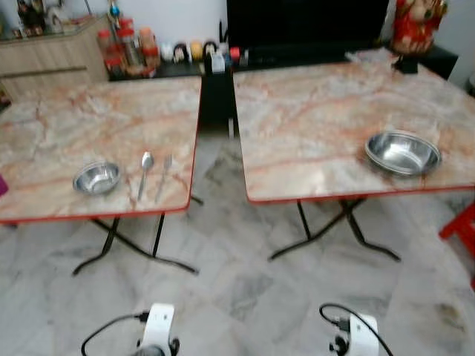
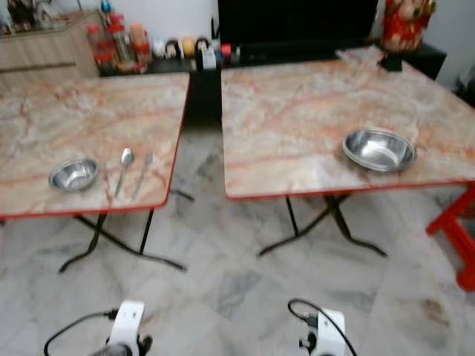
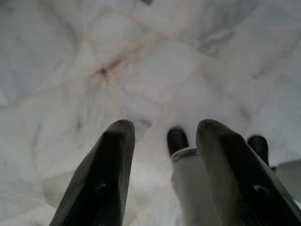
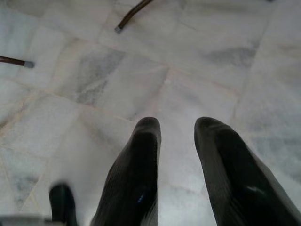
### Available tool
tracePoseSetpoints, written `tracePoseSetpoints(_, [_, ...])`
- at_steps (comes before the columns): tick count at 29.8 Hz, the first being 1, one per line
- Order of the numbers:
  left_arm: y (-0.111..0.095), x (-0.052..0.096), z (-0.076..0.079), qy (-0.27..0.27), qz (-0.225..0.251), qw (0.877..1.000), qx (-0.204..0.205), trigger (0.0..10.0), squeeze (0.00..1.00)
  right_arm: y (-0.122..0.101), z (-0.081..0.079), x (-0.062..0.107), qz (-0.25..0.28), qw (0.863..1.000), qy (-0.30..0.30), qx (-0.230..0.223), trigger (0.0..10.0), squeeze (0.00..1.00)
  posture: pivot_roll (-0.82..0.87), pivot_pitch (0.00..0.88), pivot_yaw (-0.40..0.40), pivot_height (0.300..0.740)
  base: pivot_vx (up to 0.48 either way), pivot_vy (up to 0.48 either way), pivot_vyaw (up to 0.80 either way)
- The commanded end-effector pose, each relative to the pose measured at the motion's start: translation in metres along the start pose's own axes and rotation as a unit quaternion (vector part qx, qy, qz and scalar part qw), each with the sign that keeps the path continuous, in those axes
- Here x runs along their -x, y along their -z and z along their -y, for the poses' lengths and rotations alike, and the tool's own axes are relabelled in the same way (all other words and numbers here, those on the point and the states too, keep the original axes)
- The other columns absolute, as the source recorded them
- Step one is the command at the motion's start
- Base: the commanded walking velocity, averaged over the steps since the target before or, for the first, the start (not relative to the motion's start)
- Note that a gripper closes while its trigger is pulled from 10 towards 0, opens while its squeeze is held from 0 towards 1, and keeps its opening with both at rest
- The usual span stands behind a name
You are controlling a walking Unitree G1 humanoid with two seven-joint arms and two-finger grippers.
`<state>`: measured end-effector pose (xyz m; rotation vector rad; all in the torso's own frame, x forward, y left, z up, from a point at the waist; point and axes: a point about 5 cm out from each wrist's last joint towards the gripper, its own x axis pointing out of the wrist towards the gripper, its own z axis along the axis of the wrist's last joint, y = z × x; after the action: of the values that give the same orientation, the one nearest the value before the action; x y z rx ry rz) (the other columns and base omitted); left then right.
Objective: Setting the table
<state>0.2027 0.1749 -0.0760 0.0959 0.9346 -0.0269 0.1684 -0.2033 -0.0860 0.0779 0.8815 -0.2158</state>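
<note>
Two marble-topped folding tables stand side by side. On the left table (image 1: 96, 126), near its front edge, sit a small steel bowl (image 1: 97, 178), a spoon (image 1: 145, 174) and a fork (image 1: 164, 175) in a row. A larger steel bowl (image 1: 402, 153) rests near the front right of the right table (image 1: 334, 111). Both arms hang low over the marble floor. My left gripper (image 3: 162, 141) is open with nothing between its fingers. My right gripper (image 4: 178, 134) is open too, pointing at bare floor tiles.
A gap runs between the two tables, with crossed black legs (image 1: 133, 248) under each. A dark TV unit (image 1: 297, 30) with bottles and jars lines the back wall. A red stool (image 1: 462, 226) stands at the right edge. A wooden cabinet (image 1: 52, 55) is back left.
</note>
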Motion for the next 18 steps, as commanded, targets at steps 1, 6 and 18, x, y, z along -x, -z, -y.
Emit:
tracePoseSetpoints(1, [0.008,0.002,-0.010,-0.012,-0.014,1.000,0.000,10.0,0.00,-0.001,-0.010,0.000,0.001,1.000,-0.013,-0.001,10.0,0.00,-0.03,0.000,0.003,0.740,0.330,0.000,0.00])
tracePoseSetpoints(6, [0.009,0.002,-0.009,-0.014,-0.015,1.000,0.005,10.0,0.00,0.001,-0.008,0.000,0.000,1.000,-0.009,-0.004,10.0,0.00,-0.04,0.000,0.001,0.740,0.327,0.000,0.00])
tracePoseSetpoints(18, [0.010,0.002,-0.008,-0.012,-0.011,1.000,0.005,10.0,0.00,0.010,0.000,0.003,-0.005,1.000,0.008,-0.021,10.0,0.00,-0.07,0.000,0.024,0.740,0.026,0.000,0.00])
